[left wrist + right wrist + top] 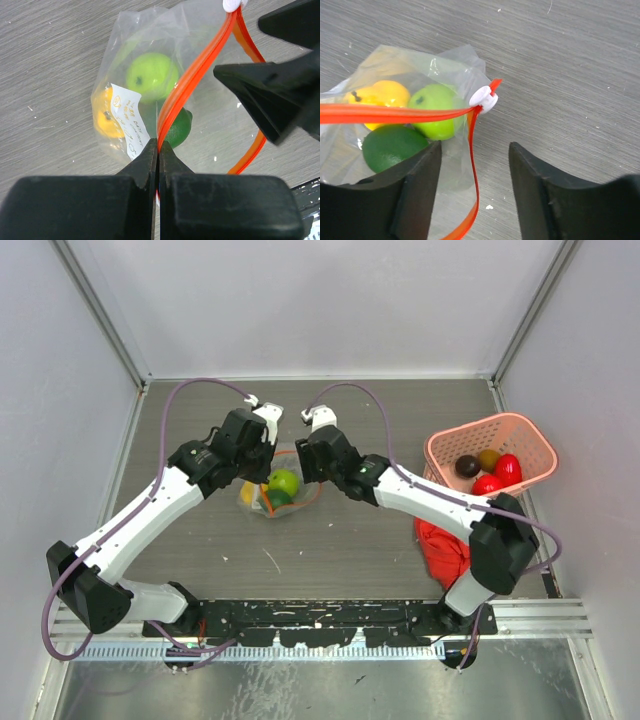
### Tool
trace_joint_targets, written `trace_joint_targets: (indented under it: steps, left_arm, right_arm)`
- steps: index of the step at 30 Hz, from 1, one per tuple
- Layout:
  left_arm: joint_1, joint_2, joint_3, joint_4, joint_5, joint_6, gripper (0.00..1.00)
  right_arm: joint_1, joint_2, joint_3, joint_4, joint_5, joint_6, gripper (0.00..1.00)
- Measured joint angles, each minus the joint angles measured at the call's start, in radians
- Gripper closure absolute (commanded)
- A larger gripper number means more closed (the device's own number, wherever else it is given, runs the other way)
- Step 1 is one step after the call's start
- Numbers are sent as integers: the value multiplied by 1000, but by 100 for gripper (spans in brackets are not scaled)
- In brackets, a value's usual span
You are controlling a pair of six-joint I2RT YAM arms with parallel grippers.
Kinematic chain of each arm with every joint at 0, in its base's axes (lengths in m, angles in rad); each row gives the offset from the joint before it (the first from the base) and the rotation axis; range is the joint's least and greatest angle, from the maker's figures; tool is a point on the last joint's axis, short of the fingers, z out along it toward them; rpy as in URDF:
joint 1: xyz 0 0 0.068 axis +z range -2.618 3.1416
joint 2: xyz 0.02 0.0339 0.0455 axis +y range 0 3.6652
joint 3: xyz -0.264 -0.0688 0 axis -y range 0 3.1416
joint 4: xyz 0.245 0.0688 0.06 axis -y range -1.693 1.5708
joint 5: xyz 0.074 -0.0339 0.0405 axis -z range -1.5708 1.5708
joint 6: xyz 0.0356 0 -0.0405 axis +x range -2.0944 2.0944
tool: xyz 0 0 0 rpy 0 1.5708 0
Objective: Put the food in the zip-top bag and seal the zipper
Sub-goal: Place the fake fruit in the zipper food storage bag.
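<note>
The clear zip-top bag (280, 490) lies mid-table with a light green fruit (151, 76), a dark green fruit (177, 127) and a yellow fruit (106, 120) inside. Its mouth stands open, the red-orange zipper (195, 75) spread in a loop. My left gripper (158, 150) is shut on one zipper strip near the bag's white label (129, 120). My right gripper (472, 150) is open just above the bag's other end, the zipper's white slider (484, 97) just beyond its fingers. The bag shows in the right wrist view (415, 115) too.
A pink lattice basket (490, 455) at the right holds red, orange and dark brown fruits (485, 470). A red cloth (442, 550) lies in front of it beside the right arm. Grey walls enclose the table.
</note>
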Motion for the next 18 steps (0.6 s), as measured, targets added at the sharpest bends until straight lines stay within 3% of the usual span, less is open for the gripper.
trace_joint_targets:
  steps: [8,18]
  left_arm:
    - [0,-2,0,0,0,0,100]
    - [0,-3,0,0,-32,-1,100]
  right_arm:
    - [0,70,66,-31,30,-50,98]
    - [2,3,164,-60,82,-94,100]
